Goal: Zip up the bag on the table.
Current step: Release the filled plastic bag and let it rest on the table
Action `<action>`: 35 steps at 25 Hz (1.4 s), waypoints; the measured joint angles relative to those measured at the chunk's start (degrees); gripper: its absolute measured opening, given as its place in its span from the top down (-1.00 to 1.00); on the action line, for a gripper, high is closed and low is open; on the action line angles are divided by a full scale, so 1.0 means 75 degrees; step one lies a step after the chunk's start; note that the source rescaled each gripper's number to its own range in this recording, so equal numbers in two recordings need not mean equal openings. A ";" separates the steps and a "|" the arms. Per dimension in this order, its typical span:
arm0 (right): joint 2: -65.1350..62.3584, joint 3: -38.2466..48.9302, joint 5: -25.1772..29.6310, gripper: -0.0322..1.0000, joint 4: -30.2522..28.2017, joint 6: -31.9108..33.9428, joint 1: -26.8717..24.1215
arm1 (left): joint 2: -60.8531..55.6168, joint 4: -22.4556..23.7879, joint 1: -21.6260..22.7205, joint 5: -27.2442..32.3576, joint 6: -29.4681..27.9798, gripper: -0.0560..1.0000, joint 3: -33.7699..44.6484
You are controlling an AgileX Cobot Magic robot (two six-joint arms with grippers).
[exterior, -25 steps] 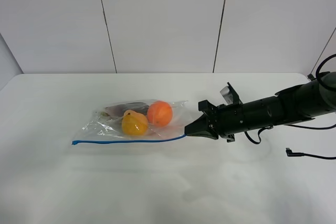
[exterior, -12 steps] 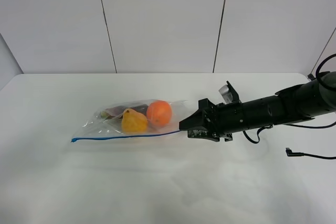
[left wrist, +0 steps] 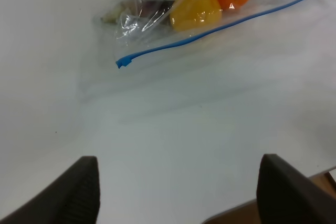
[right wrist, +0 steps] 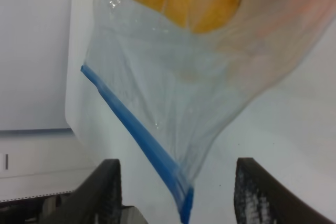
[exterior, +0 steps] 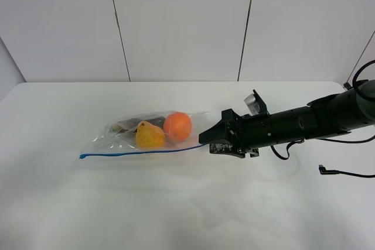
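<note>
The clear bag (exterior: pixel 146 136) lies on the white table (exterior: pixel 176 209), left of centre, with an orange (exterior: pixel 177 126), a yellow pear (exterior: pixel 150 137) and a dark aubergine (exterior: pixel 137 125) inside. Its blue seal strip (exterior: pixel 140 151) runs along the near edge. My right gripper (exterior: pixel 203 140) is open at the bag's right end. In the right wrist view the strip's end (right wrist: pixel 182 205) lies between the spread fingers (right wrist: pixel 107 192) of my right gripper (right wrist: pixel 178 182). My left gripper (left wrist: pixel 178 190) is open and empty, above bare table, well short of the bag (left wrist: pixel 178 9). The left arm is out of the exterior view.
A black cable with a plug (exterior: pixel 334 173) lies on the table at the right, near the right arm (exterior: pixel 310 122). A white panelled wall (exterior: pixel 181 21) stands behind the table's far edge.
My right gripper has opened from shut on the strip's right end and moved slightly left. The strip's right end now sits a little higher. The bag has not shifted.
</note>
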 joint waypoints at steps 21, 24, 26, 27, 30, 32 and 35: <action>0.0000 -0.0107 -0.0415 -0.17 -0.0695 -0.1387 0.0000 | 0.0000 0.0209 0.1127 0.0000 0.0000 -0.95 0.0000; 0.0000 -0.0367 -0.0666 -0.17 -0.1419 -0.1347 0.0000 | 0.0000 0.0209 0.1226 0.0000 0.0000 -0.95 0.0000; 0.0005 -0.0630 -0.0838 -0.17 -0.1924 -0.1196 0.0000 | 0.0000 0.0212 0.1233 0.0000 0.0000 -0.95 0.0000; 0.0005 -0.0763 -0.0916 -0.17 -0.2213 -0.1095 0.0000 | 0.0000 0.0212 0.1233 0.0000 0.0000 -0.95 0.0000; 0.0005 -0.1320 -0.1151 -0.17 -0.3020 -0.0598 0.0000 | 0.0000 0.0212 0.1233 0.0000 0.0000 -0.95 0.0000; 0.0005 -0.1693 -0.1274 -0.17 -0.3543 -0.0080 0.0000 | 0.0000 0.0212 0.1233 0.0000 0.0000 -0.95 0.0000; 0.0008 -0.2276 -0.1361 -0.17 -0.4560 0.1065 0.0000 | 0.0000 0.0218 0.1233 0.0000 0.0000 -0.95 0.0000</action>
